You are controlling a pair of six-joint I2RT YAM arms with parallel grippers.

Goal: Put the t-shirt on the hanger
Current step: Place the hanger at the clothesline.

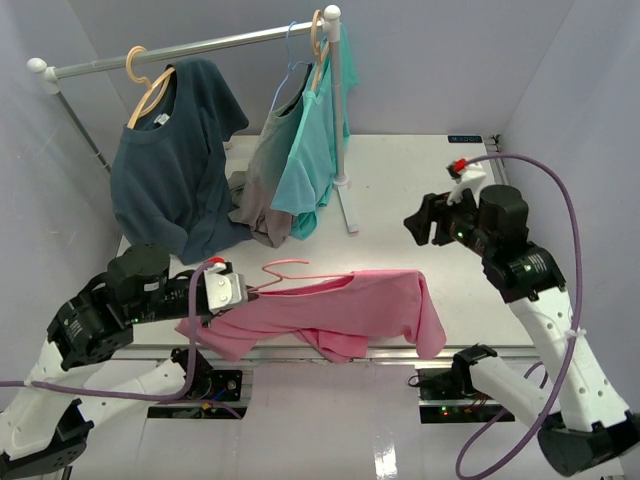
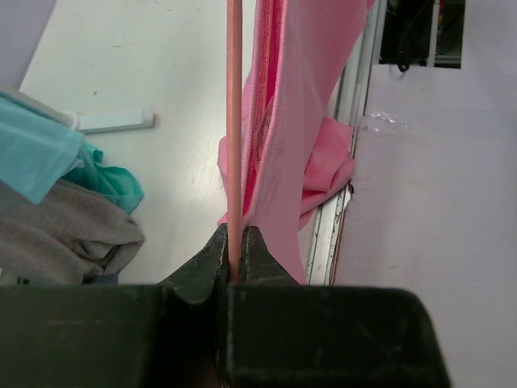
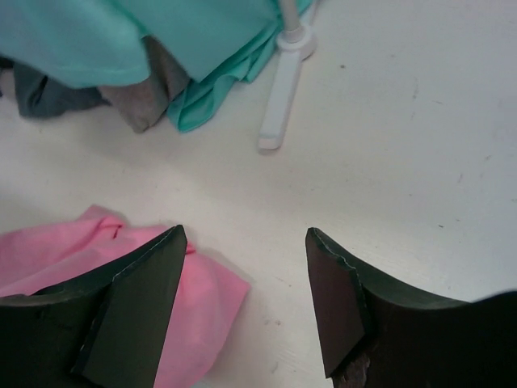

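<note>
The pink t-shirt (image 1: 345, 305) is draped along the thin pink hanger (image 1: 300, 277) near the table's front edge, with a sleeve hanging down at the right. My left gripper (image 1: 243, 291) is shut on the hanger's wire (image 2: 234, 121) at its left end, and the t-shirt (image 2: 303, 121) hangs just right of the wire. My right gripper (image 1: 425, 225) is raised above the table to the right of the shirt, open and holding nothing. In the right wrist view the gripper (image 3: 246, 242) has bare table between its jaws, and the t-shirt's (image 3: 206, 303) edge lies by the left finger.
A clothes rack (image 1: 190, 45) stands at the back with a navy shirt (image 1: 175, 160) on a wooden hanger and a turquoise shirt (image 1: 310, 150) over a grey one. The rack's white foot (image 3: 279, 105) lies on the table ahead of the right gripper.
</note>
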